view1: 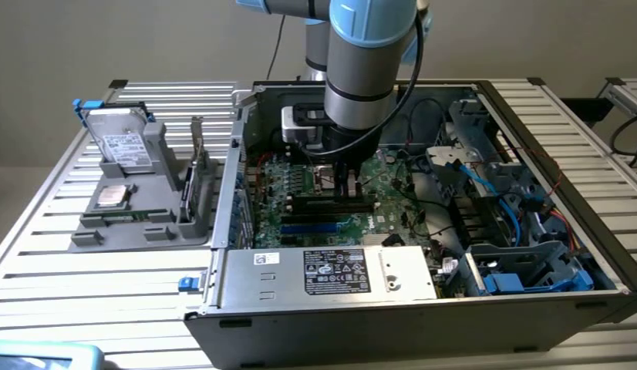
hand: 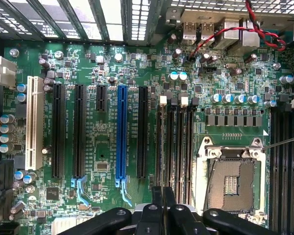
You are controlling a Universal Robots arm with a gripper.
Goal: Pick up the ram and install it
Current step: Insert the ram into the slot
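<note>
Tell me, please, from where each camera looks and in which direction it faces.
Exterior view: off the arm, raised, looking down obliquely into the open computer case; the arm and end effector show.
Wrist view: on the wrist, facing straight down at the motherboard; the tips of the shut end effector show.
Shared: the motherboard, its memory slots and the end effector.

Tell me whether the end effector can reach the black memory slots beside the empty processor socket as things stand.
Probably yes. The end effector hangs directly over the memory slots, the case side is open, and the red-and-black wire runs well clear of them.
</note>
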